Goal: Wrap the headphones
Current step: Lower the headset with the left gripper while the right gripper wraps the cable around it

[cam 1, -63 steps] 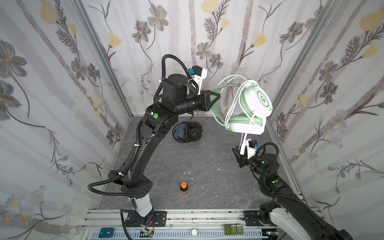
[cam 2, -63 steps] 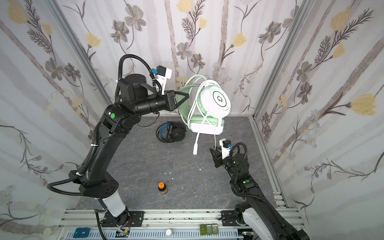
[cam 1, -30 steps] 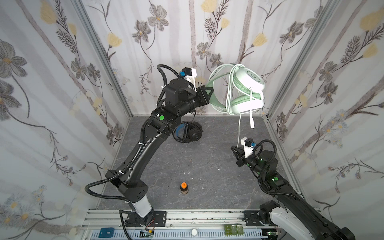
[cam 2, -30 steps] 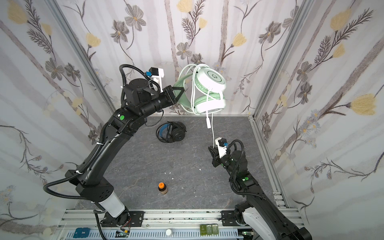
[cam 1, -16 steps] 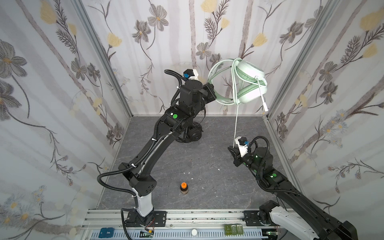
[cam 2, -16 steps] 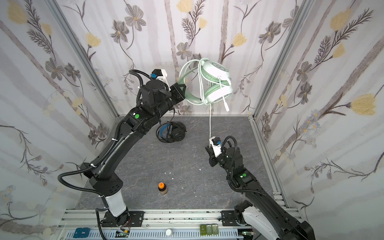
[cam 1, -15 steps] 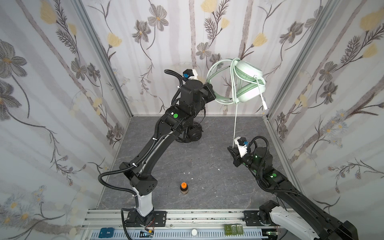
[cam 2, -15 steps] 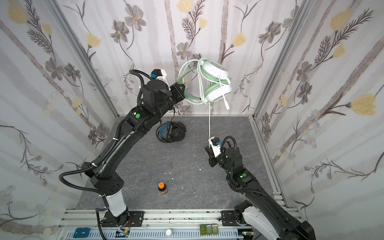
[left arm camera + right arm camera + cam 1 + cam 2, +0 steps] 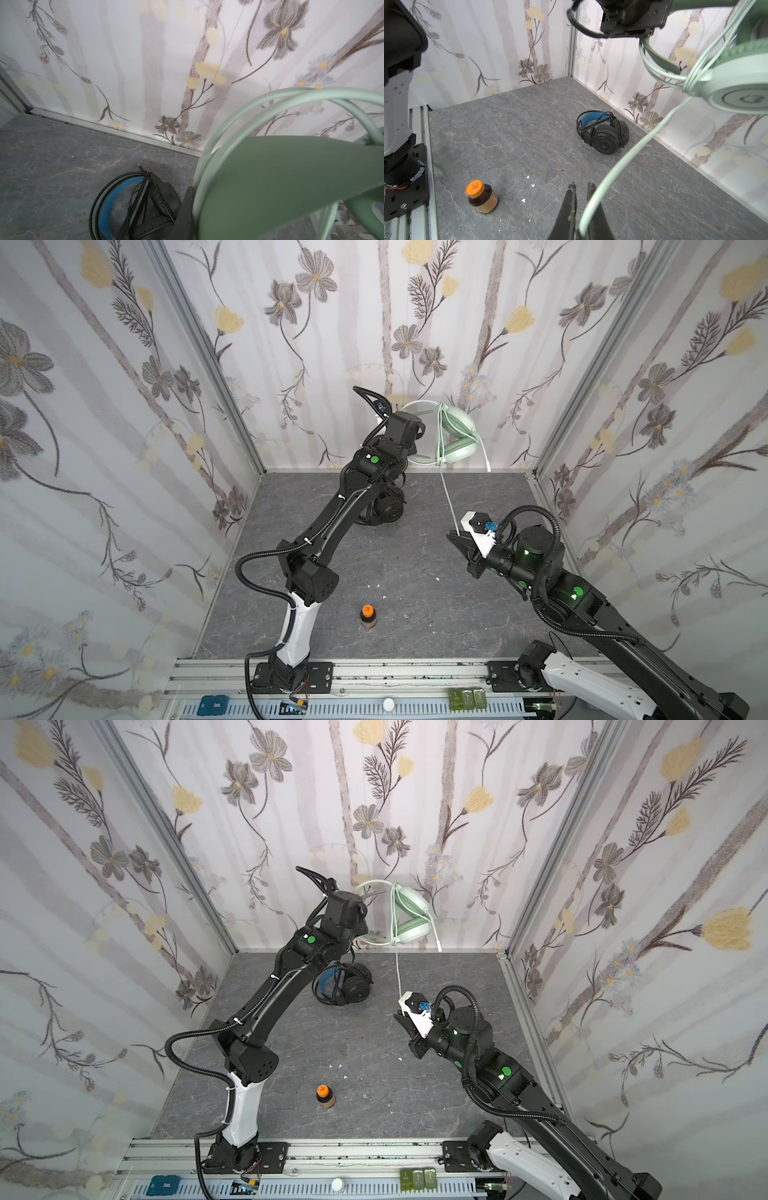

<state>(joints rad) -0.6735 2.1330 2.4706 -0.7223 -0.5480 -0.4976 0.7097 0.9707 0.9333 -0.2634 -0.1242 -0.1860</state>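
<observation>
The mint green headphones (image 9: 455, 439) (image 9: 409, 919) hang in the air close to the back wall, with cable turns looped over the cups. My left gripper (image 9: 412, 454) (image 9: 195, 193) is shut on their headband (image 9: 270, 176). Only one dark finger shows beside the band. A taut white-green cable (image 9: 449, 497) (image 9: 612, 172) slants down to my right gripper (image 9: 451, 536) (image 9: 397, 1016) (image 9: 581, 186), which is shut on it deep between the fingers. The cable's plug end (image 9: 487, 464) dangles free. The black headphones (image 9: 388, 510) (image 9: 353, 986) (image 9: 604, 137) lie on the table under the left arm, cable wound around them.
A small orange-capped bottle (image 9: 368, 616) (image 9: 480, 196) stands near the front middle of the grey table (image 9: 415, 572). Flowered walls close in the back and both sides. A few white crumbs (image 9: 529, 180) lie on the tabletop.
My left arm has swung the mint headphones back and down toward the back wall, turning them. The right gripper has kept its hold on the cable and shifted slightly.
</observation>
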